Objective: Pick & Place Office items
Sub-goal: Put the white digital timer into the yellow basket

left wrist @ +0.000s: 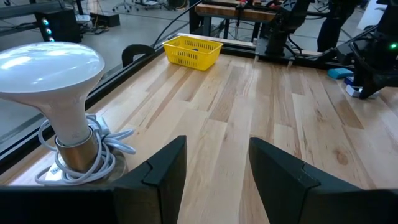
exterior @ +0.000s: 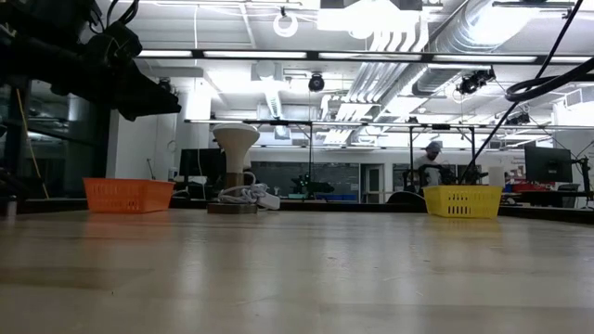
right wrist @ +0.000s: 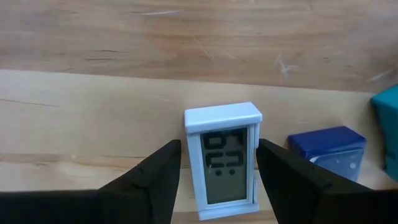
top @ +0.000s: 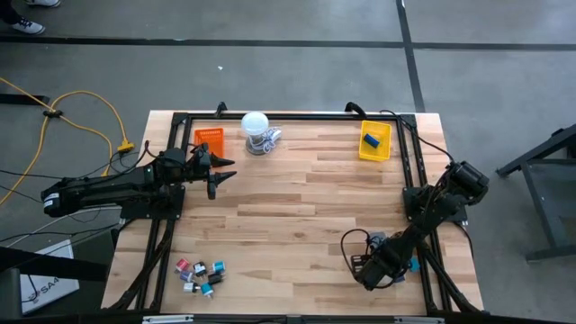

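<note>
The right gripper (right wrist: 217, 177) hangs low over the table's near right corner, fingers spread wide on either side of a small white clock (right wrist: 222, 158), not clamping it. A blue block (right wrist: 326, 149) lies just beside. The left gripper (left wrist: 214, 171) waits open by the orange tray (top: 208, 139).

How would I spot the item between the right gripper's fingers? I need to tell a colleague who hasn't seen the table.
Start at the wooden table and go to its near right corner, where the right gripper hangs low with open fingers. Between them lies a small grey-white block with a grey display window showing dark digit segments. Its neighbours are a plain dark blue block and a teal piece; neither has a screen.
</note>
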